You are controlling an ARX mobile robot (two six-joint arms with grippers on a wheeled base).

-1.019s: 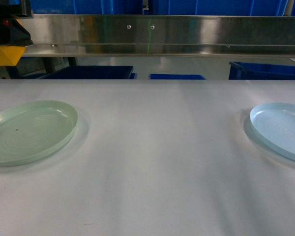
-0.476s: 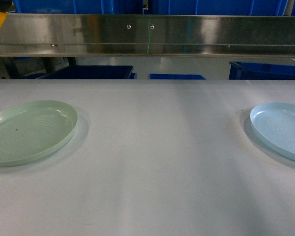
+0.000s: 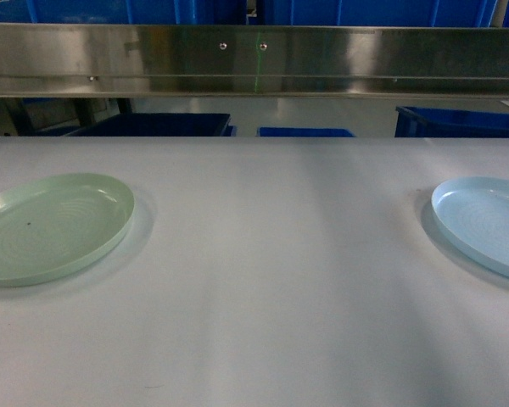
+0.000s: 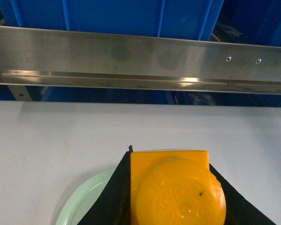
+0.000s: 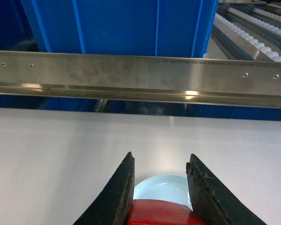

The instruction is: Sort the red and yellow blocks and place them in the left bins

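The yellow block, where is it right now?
In the left wrist view the yellow block sits held in the left gripper, raised above the green plate; the head view shows only a sliver at its top-left corner.

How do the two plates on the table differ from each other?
The green plate is pale green on the table's left; the blue plate is pale blue on the right. The green one shows whole, the blue one is cut by the frame edge. Both are round, ringed and empty.
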